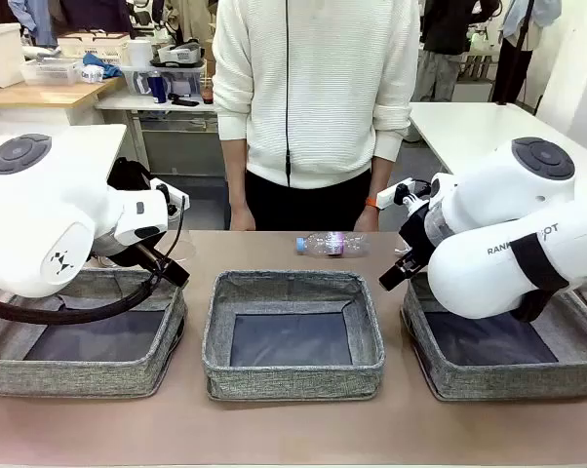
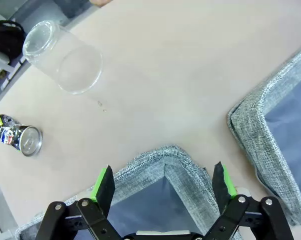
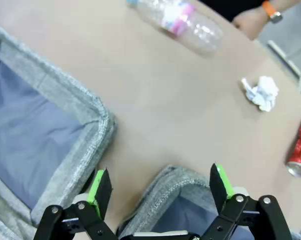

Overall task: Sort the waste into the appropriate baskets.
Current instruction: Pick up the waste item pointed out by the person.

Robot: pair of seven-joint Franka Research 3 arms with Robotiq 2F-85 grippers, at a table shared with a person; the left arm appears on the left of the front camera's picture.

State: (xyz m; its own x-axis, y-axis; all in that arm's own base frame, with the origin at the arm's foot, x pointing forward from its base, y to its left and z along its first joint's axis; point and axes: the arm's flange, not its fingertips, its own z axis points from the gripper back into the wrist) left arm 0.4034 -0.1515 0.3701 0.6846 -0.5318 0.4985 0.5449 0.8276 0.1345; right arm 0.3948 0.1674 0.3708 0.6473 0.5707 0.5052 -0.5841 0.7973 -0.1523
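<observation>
Currently nothing is sorted: all three baskets look empty, though the arms hide parts of the outer two. Five items are left, all on the table. Bottle lies near the person; cup and dark can are beyond the left gripper; paper ball and red can are beyond the right gripper. Both grippers are spread wide and hold nothing, each over a basket corner. Plain tan tabletop, cluttered benches behind.

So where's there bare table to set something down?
The table's near strip is bare; so is the patch between the middle basket and the bottle. The cup and dark can crowd the far left, the paper ball and red can the far right.
</observation>
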